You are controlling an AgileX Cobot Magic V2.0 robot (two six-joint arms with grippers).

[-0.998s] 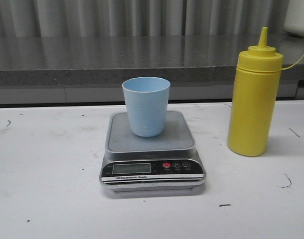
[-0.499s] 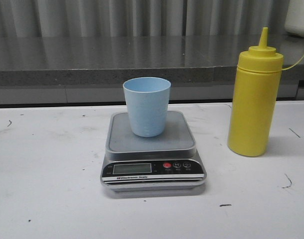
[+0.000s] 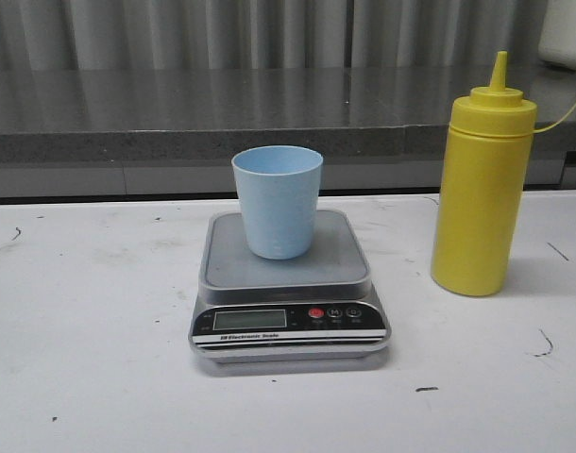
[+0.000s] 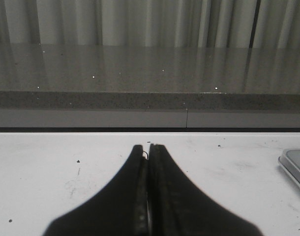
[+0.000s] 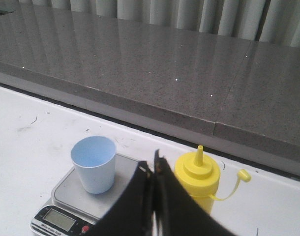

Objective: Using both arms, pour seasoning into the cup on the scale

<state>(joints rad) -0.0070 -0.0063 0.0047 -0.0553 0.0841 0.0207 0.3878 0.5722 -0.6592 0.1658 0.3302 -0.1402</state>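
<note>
Your cup (image 3: 278, 201) sits upright on the scale (image 3: 288, 288), toward the back of the platform and roughly centred side to side. The scale rests on the white table (image 3: 90, 359) with its display and red button facing you. Off to the right, well apart from the scale, your yellow bottle (image 3: 482, 189) stands upright on the table, nozzle up, its little cap hanging loose on a tether to the side. Your left claw (image 4: 148, 147) is pinched fully together with nothing between its fingers, well above bare table, and the scale's corner just shows at the edge of its camera. Your right claw (image 5: 155, 160) is closed tight too and holds nothing; from above, its tips sit between the cup and the bottle, clear of both
</note>
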